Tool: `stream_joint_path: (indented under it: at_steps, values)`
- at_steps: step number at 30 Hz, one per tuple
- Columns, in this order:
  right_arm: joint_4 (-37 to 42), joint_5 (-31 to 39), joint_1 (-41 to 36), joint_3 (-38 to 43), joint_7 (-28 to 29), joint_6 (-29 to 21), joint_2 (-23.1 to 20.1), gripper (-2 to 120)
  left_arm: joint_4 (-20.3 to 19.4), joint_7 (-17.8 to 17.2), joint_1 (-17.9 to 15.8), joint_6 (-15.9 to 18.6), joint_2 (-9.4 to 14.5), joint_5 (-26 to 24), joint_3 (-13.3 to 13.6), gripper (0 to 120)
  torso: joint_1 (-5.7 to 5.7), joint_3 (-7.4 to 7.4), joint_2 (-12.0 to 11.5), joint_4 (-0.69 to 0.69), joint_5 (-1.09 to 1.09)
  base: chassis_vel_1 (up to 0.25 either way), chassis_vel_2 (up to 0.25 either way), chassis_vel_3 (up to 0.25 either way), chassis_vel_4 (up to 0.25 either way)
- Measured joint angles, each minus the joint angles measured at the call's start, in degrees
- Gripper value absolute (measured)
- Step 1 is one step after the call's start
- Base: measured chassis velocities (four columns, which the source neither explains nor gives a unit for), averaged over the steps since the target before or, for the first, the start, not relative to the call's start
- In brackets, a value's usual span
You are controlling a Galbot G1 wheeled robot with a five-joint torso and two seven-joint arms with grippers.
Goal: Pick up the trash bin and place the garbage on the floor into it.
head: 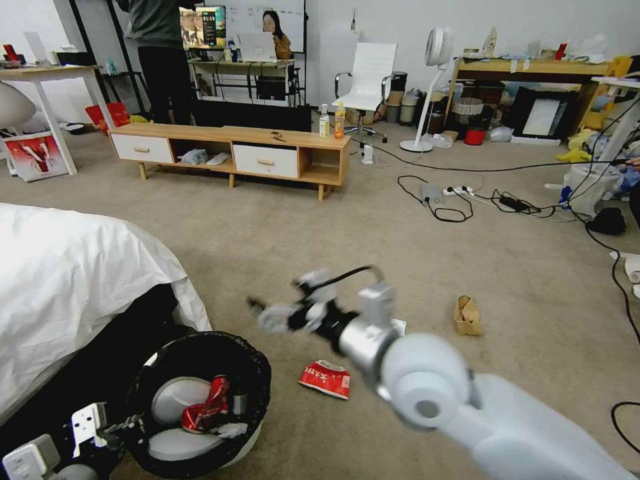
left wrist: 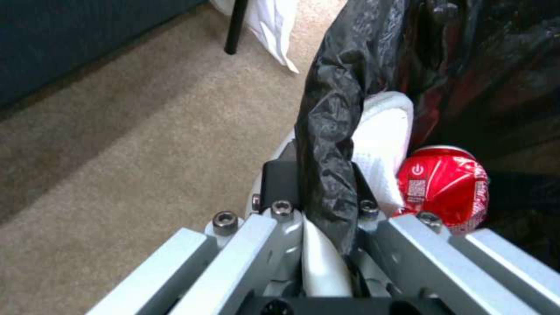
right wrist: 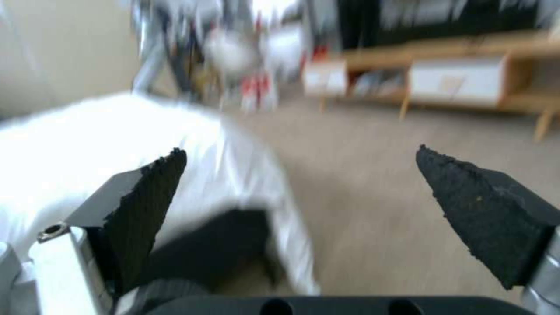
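Head view: the trash bin (head: pixel 200 400) sits low beside the white-sheeted bed (head: pixel 73 280), tipped so its black-bagged mouth faces up and out. Inside it lie a crushed red can (head: pixel 205 403) and a crumpled white tissue (head: pixel 230 430). The left gripper (head: pixel 100 427) is at the bin's rim on the bed side. On the beige carpet (head: pixel 267 253) just beyond the bin lies the flattened red-white carton (head: pixel 325 379); the brown paper box (head: pixel 467 315) lies farther off, well apart from the bin. The right gripper (head: pixel 267 313) hangs above the carpet past the bin, with nothing in it.

Left wrist view: the left gripper (left wrist: pixel 318 188) pinches the bin's rim (left wrist: pixel 327 131), black bag and white wall caught between its closed jaws. The red can (left wrist: pixel 443 183) rests just inside the bin, against the white wall.

Right wrist view: the right gripper (right wrist: pixel 300 175) has its jaws spread wide, black pads (right wrist: pixel 146 197) far apart and empty, with the bed below and a wooden cabinet (right wrist: pixel 455 78) beyond.
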Motion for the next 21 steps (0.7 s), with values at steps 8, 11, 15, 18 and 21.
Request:
stream_joint_path:
  at_steps: [8, 11, 15, 18, 21]
  values:
    - [1.9, -7.2, -7.5, 13.2, -3.3, 11.6, -2.0, 100, -0.7, 0.2, 0.9, 0.0, -0.7, -0.2, -1.2, 3, 0.0, 0.0, 0.0, 0.03, 0.01, 0.0, 0.0, 0.0, 0.0]
    - [2.7, -9.9, -12.9, 20.3, -4.4, 14.9, -2.2, 100, -0.9, 0.7, 1.5, 0.0, -1.1, 0.0, -1.7, 3, 0.0, 0.0, 0.0, 0.01, 0.0, 0.0, 0.0, 0.0, 0.0]
    - [3.1, -15.1, -19.3, 26.9, -6.3, 18.8, -1.8, 100, -1.7, 0.8, 2.4, 0.0, -1.9, 0.2, -2.3, 3, 0.0, 0.0, 0.0, 0.03, 0.0, 0.0, 0.0, 0.0, 0.0]
    - [3.1, -19.9, -23.6, 30.9, -8.3, 22.0, -1.6, 100, -2.1, 0.8, 2.8, 0.0, -2.3, 0.6, -2.4, 3, 0.0, 0.0, 0.0, 0.01, 0.0, 0.0, 0.0, 0.0, 0.0]
    - [3.0, -25.5, -28.6, 34.4, -9.6, 25.3, -1.1, 100, -2.6, 1.0, 3.4, 0.0, -2.8, 1.1, -2.3, 3, 0.0, 0.0, 0.0, 0.01, 0.0, 0.0, 0.0, 0.0, 0.0]
